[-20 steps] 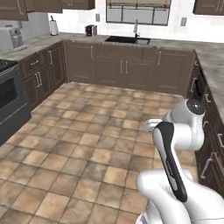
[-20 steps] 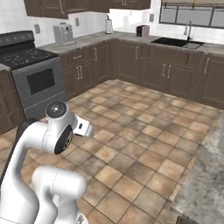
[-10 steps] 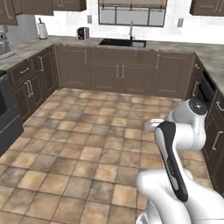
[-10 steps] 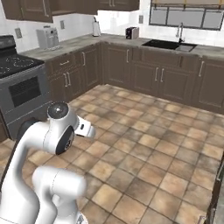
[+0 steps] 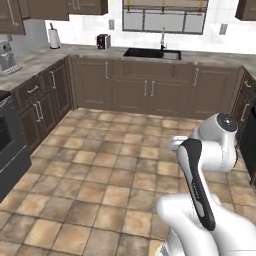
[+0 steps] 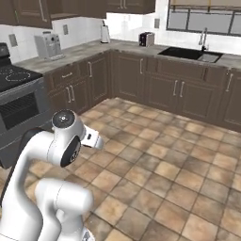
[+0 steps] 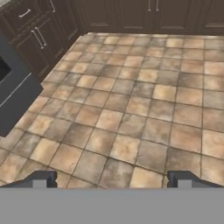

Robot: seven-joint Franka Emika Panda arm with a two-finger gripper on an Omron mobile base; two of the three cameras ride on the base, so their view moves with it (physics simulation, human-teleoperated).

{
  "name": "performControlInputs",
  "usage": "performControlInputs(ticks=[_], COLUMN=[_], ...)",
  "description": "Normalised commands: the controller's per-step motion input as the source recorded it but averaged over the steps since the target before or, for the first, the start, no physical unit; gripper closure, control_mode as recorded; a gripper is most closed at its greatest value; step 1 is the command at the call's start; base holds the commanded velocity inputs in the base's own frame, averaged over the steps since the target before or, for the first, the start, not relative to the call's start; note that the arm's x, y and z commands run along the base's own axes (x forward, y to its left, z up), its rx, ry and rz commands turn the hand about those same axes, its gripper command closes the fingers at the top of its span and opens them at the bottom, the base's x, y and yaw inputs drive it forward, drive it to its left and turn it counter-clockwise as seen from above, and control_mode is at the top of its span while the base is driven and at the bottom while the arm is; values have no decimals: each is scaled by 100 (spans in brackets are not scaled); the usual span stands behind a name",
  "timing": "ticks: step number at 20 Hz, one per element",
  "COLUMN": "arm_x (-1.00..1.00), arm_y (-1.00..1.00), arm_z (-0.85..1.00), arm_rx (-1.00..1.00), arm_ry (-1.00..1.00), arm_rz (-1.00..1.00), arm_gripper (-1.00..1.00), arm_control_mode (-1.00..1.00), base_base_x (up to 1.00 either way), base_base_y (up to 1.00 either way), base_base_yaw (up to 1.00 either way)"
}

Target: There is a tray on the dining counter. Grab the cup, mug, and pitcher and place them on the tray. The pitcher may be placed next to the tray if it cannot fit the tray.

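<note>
Left base view: folded white arm [image 5: 210,165] at 4 o'clock, sink [image 5: 150,53] at 12, tiled floor [image 5: 100,170] between.

Right base view: stove [image 6: 14,94] at 9 o'clock, toaster [image 6: 146,39] at 12.

Hand view: jaws [image 7: 111,180] wide, holding nothing, over floor. No tray, cup, mug or pitcher anywhere here. Could bump the cabinets while driving to find them.

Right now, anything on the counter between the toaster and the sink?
Nothing stands there. In the left base view the counter runs bare from the toaster to the sink; the right base view agrees.
</note>
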Motion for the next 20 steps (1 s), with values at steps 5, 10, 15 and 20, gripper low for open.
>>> performControlInputs(ticks=[5,10,15,20], arm_x=[0,0,0,0], arm_y=[0,0,0,0], arm_z=[0,0,0,0], arm_rx=[0,0,0,0], arm_ry=[0,0,0,0], arm_rz=[0,0,0,0], arm_gripper=[-100,-100,-100,-100], arm_control_mode=[100,100,100,100], base_base_x=[94,94,94,94], base_base_y=[19,16,8,8], base_base_yaw=[11,13,22,22])
